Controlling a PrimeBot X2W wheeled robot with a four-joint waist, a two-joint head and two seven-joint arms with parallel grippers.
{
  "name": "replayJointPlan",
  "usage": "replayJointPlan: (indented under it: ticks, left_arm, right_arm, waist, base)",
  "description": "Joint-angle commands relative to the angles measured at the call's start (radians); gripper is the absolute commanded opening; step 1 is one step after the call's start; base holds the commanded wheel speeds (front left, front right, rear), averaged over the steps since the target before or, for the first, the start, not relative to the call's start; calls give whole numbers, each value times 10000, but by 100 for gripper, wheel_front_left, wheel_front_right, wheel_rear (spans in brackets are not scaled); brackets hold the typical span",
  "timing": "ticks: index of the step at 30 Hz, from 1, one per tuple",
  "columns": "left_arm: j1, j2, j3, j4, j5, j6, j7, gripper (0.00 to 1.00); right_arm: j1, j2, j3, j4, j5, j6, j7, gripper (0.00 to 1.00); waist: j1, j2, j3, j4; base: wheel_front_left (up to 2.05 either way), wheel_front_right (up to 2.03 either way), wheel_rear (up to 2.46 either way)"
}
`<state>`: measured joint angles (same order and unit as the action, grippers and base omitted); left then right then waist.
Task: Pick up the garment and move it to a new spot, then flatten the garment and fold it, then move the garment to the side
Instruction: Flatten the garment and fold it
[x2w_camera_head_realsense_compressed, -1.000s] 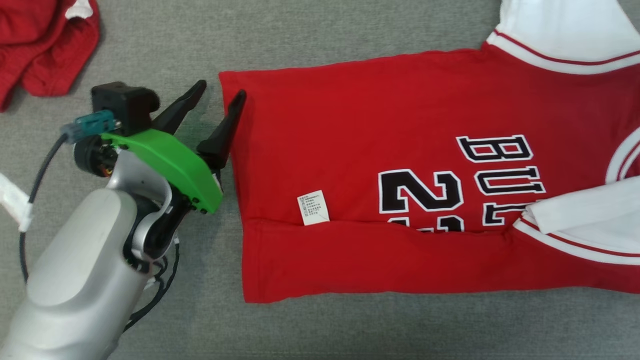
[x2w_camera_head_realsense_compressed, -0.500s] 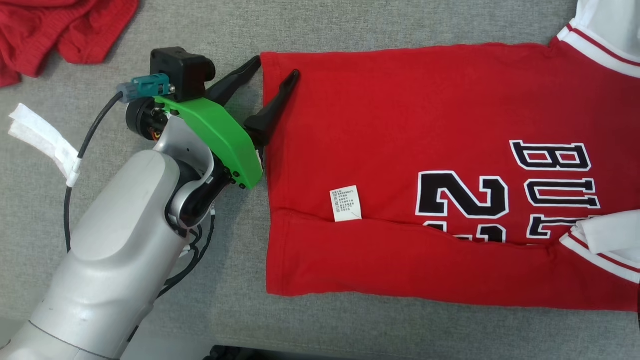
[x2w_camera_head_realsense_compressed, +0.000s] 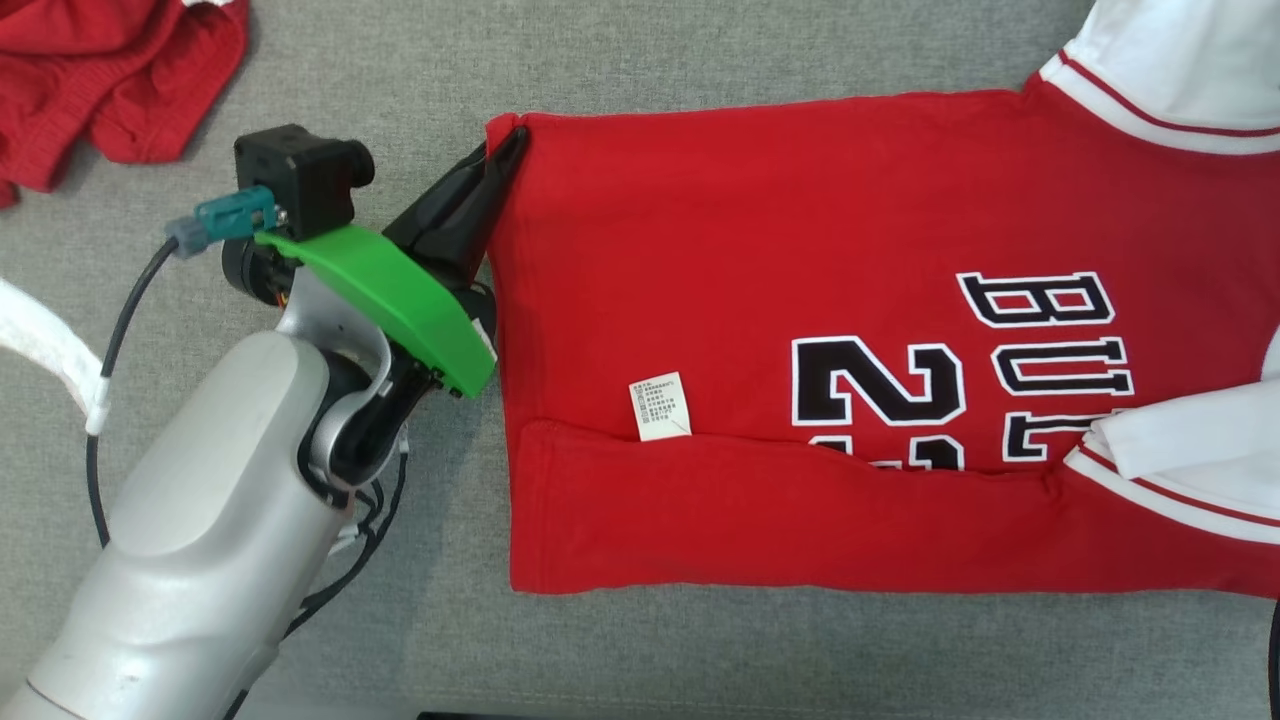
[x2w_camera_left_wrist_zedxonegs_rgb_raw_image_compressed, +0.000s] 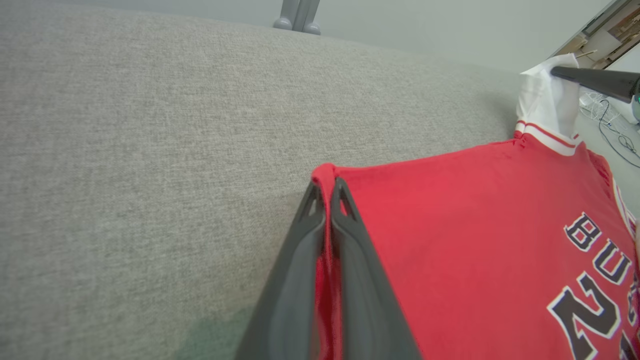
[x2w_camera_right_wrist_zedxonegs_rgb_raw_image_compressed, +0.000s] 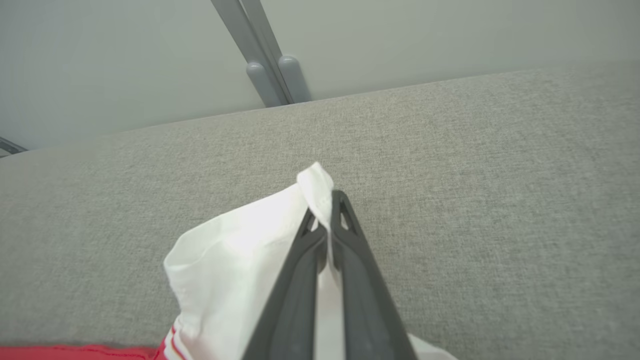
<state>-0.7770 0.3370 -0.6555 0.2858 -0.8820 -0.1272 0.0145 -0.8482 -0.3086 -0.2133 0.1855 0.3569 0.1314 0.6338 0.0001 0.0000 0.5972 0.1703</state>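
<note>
Left end effector (x2w_camera_head_realsense_compressed: 509, 148), clamped on garment (x2w_camera_head_realsense_compressed: 750, 250) corner

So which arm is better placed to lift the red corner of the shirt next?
Left. The left fingers are shut on the shirt's red hem corner, so probably that arm only needs to lift. The right fingers pinch the white sleeve at the other end.

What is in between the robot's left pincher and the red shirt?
Nothing. The left gripper is shut on a corner of the red shirt, seen in the left wrist view.
</note>
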Motion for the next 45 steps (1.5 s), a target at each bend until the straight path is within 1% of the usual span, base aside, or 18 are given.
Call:
replayJointPlan:
  ticks: [1, 4, 10, 16, 21, 26, 31, 36, 42, 43, 44, 45]
  left_arm:
    - [335, 164, 49, -213, -205, -28, -78, 0]
    - [858, 426, 52, -711, -286, 21, -146, 0]
    - [1924, 980, 184, -1842, -439, 299, -270, 0]
    - [2725, 1347, 130, -2526, -478, 616, -212, 0]
    - [3249, 1561, 144, -2964, -574, 823, -244, 0]
    - [3587, 1694, 237, -3226, -712, 995, -317, 0]
    - [3775, 1777, 219, -3360, -725, 1066, -285, 0]
    - [3863, 1853, 251, -3463, -766, 1105, -294, 0]
    - [4051, 1949, 105, -3536, -692, 1125, -208, 0]
    - [4113, 1997, 56, -3504, -602, 1175, -212, 33]
    - [4170, 2056, -14, -3463, -496, 1205, -202, 42]
    - [4268, 2137, -119, -3395, -375, 1239, -163, 100]
  right_arm:
    - [474, -80, -57, -377, 224, -15, -37, 0]
    - [1525, -65, -184, -1188, 621, -15, 33, 0]
    - [3548, 295, -724, -2887, 1334, -15, 85, 0]
    - [4883, 792, -1166, -3817, 1698, -13, 90, 0]
    - [5570, 1140, -1300, -4129, 1884, -13, -47, 0]
    - [6018, 1331, -1367, -4119, 2104, -15, -173, 0]
    - [6265, 1571, -1316, -4021, 2113, -13, -241, 0]
    - [6389, 1601, -1290, -3998, 2125, -13, -275, 0]
    - [6715, 1567, -1189, -3783, 2138, -13, 100, 0]
    - [6786, 1504, -1141, -3730, 2048, -13, 132, 0]
    - [6839, 1431, -1067, -3693, 1964, -13, 117, 33]
    - [6929, 1379, -978, -3604, 1873, -13, 174, 100]
  waist:
    - [-1, 0, -427, -258]
    - [-1, 0, -737, -440]
    - [-1, 0, -1198, -788]
    - [-1, 0, -1418, -1043]
    - [-1, 0, -1482, -1160]
    - [-1, 0, -1525, -1218]
    - [-1, 0, -1536, -1232]
    - [-1, 0, -1581, -1235]
    - [-1, 0, -1628, -1271]
    - [-1, 0, -1639, -1284]
    - [-1, 0, -1646, -1296]
    - [-1, 0, -1656, -1313]
  base:
    - [0, 0, 0]
    - [0, 0, 0]
    - [0, 0, 0]
    - [0, 0, 0]
    - [0, 0, 0]
    - [0, 0, 0]
    - [0, 0, 0]
    - [0, 0, 0]
    - [0, 0, 0]
    - [0, 0, 0]
    - [0, 0, 0]
    - [0, 0, 0]
